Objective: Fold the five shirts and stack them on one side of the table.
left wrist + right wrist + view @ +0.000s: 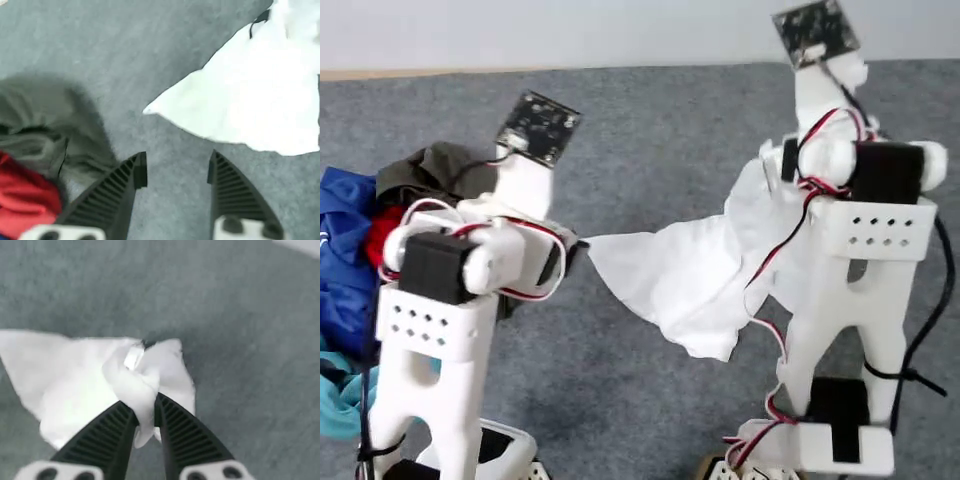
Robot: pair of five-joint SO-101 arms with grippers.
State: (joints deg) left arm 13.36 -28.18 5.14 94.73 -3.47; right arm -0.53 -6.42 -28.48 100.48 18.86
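Note:
A white shirt (695,270) lies crumpled on the grey table between the two arms; it also shows as the white shirt (255,105) in the left wrist view. My right gripper (146,412) is shut on a bunched fold of the white shirt (100,385), lifting that part. My left gripper (175,167) stands open over bare grey cloth, a short way from the shirt's pointed corner, with nothing between its fingers. An olive shirt (45,130) and a red shirt (22,192) lie beside it.
A heap of shirts sits at the table's left edge: blue (345,240), olive (435,170), red (378,235) and teal (340,400). The grey table cover (650,130) stretches open at the back and between the arm bases.

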